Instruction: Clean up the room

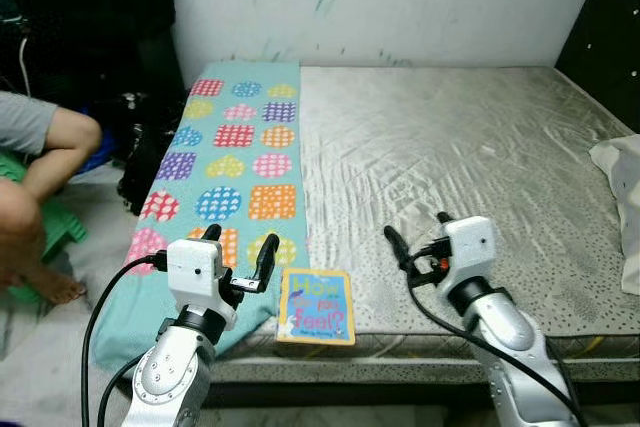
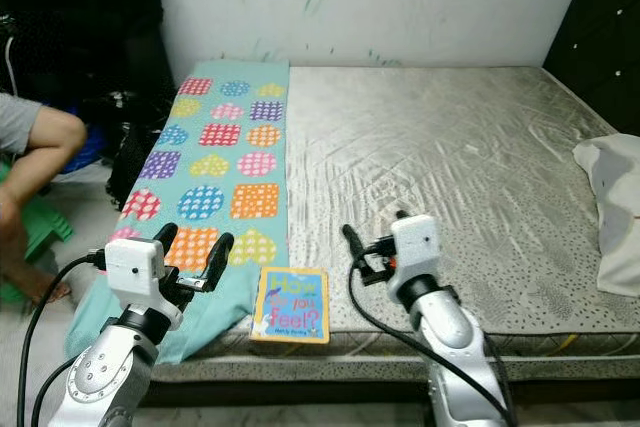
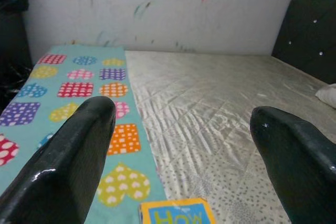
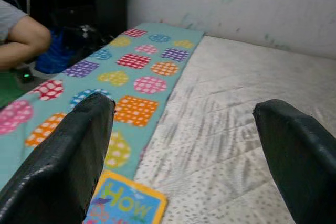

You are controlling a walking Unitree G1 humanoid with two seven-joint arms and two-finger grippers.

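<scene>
Seated person's bare leg at far left, near the bed | left gripper spread wide, empty, over teal patchwork-print cloth | thin yellow-edged blue picture book flat at mattress edge—could slide off if nudged | right gripper parted, empty, above grey satin mattress | white pillow far right—well apart.

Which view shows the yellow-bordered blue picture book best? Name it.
Left eye view: the yellow-bordered blue picture book lies whole at the mattress's front edge, title readable. Right eye matches. Wrist views catch only its top, cropped.
</scene>
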